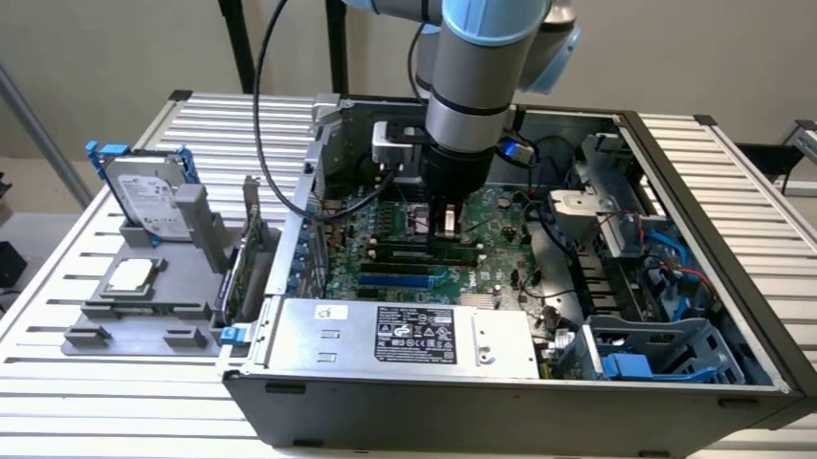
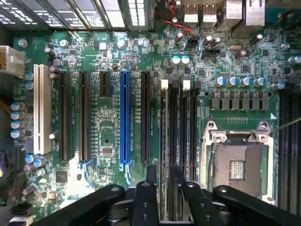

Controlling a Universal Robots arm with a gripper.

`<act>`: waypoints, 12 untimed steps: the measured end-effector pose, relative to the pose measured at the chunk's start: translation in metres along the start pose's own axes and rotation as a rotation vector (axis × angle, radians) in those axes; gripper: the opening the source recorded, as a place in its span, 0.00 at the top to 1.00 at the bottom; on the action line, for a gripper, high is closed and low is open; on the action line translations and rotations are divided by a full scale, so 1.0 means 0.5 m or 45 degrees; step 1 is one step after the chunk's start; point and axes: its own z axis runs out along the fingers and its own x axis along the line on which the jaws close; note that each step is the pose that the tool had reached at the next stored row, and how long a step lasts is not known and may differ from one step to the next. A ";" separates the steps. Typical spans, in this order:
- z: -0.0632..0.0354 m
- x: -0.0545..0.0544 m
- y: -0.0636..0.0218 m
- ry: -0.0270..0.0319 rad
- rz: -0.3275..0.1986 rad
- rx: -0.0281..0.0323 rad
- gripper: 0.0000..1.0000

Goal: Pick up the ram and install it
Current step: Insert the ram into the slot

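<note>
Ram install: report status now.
Gripper down inside the case, over the motherboard. Ram edge-on between the fingers, at the memory slots. Nothing in the way.

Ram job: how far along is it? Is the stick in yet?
Looks done: the gripper is down inside the case, right over the black memory slots beside the CPU socket. In hand: letting go of the stick in its slot. Left: I cannot tell whether the ram is fully seated, so pressing it home may remain.
</note>
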 end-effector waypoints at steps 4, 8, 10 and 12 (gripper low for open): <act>-0.032 -0.001 0.002 -0.0003 0.000 -0.0002 0.73; -0.037 -0.001 0.002 -0.0005 0.000 -0.0002 0.82; -0.037 -0.001 0.002 -0.0004 0.000 -0.0003 0.89; -0.037 -0.001 0.002 -0.0002 0.000 -0.0004 0.89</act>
